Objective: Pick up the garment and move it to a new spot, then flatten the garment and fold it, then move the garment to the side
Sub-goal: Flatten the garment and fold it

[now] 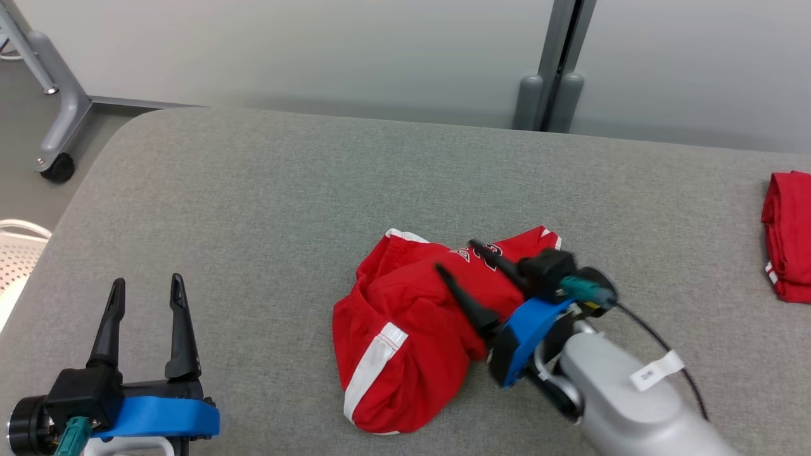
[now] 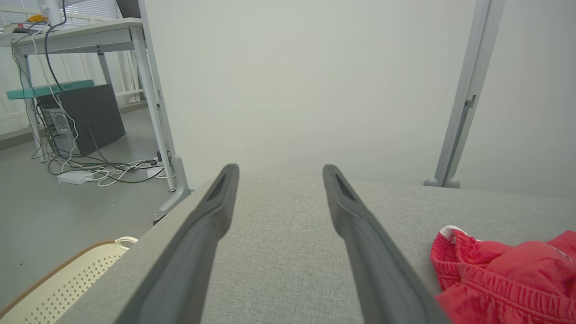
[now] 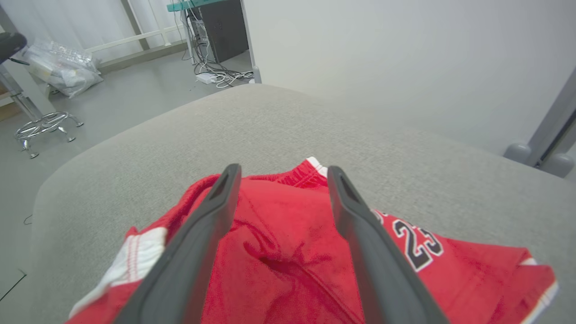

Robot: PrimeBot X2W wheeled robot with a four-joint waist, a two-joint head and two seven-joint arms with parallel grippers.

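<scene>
Fabric of the red sports garment is judged light, soft and limp; it would sag and bunch when lifted. Best hold appears to be the ribbed band or a white-striped corner. It lies crumpled at the middle of the grey table, white side stripe and black number showing. Right gripper hangs over it, jaws wide, holding nothing. Left gripper stands well apart, jaws wide and empty.
</scene>
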